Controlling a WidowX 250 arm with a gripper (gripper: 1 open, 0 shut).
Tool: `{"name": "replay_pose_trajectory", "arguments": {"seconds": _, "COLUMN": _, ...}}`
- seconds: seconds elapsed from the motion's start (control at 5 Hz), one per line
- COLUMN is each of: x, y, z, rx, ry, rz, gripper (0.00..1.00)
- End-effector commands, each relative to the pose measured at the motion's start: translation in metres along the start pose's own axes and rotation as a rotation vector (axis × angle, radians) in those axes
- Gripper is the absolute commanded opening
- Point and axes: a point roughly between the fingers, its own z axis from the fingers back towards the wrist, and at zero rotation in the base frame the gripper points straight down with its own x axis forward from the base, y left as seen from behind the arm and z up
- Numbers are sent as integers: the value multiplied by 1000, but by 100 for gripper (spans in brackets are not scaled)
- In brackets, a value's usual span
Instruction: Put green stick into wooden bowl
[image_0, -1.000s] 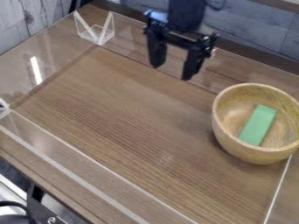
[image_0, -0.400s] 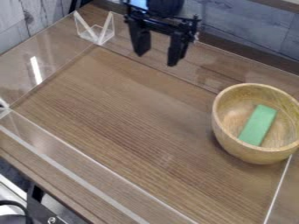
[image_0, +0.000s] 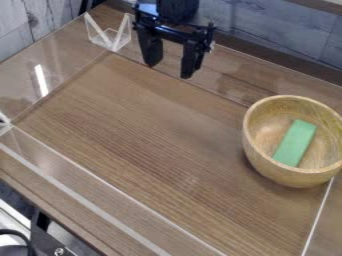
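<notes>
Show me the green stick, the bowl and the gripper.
Green stick (image_0: 295, 143), camera view, middle of its flat top face.
Bowl (image_0: 254, 135), camera view, left part of the rim.
Gripper (image_0: 167, 56), camera view, midway between the two open fingertips.

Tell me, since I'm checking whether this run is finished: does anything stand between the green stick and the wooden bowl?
Nothing visible does. The green stick already lies inside the wooden bowl, and the open claw hangs empty far off near the table's back edge.
</notes>
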Motion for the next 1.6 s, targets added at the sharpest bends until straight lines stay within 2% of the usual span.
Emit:
{"name": "replay_pose_trajectory", "arguments": {"seconds": 0.0, "x": -1, "y": -5, "z": 17, "rx": 12, "ry": -54, "rz": -58, "gripper": 100}}
{"name": "replay_pose_trajectory", "arguments": {"seconds": 0.2, "x": 7, "y": -18, "z": 32, "rx": 18, "ry": -70, "rz": -45, "gripper": 100}}
{"name": "replay_pose_trajectory", "arguments": {"seconds": 0.4, "x": 15, "y": -25, "z": 40, "rx": 25, "ry": -72, "rz": -24, "gripper": 100}}
{"name": "replay_pose_trajectory", "arguments": {"seconds": 0.6, "x": 18, "y": -25, "z": 29, "rx": 35, "ry": -55, "rz": -44, "gripper": 100}}
{"name": "replay_pose_trajectory", "arguments": {"seconds": 1.0, "x": 17, "y": -21, "z": 24, "rx": 12, "ry": -32, "rz": -55, "gripper": 100}}
{"name": "replay_pose_trajectory", "arguments": {"seconds": 1.2, "x": 6, "y": -20, "z": 15, "rx": -2, "ry": -27, "rz": -80, "gripper": 100}}
{"name": "replay_pose_trajectory", "arguments": {"seconds": 1.4, "x": 1, "y": -12, "z": 15, "rx": -3, "ry": -34, "rz": -55, "gripper": 100}}
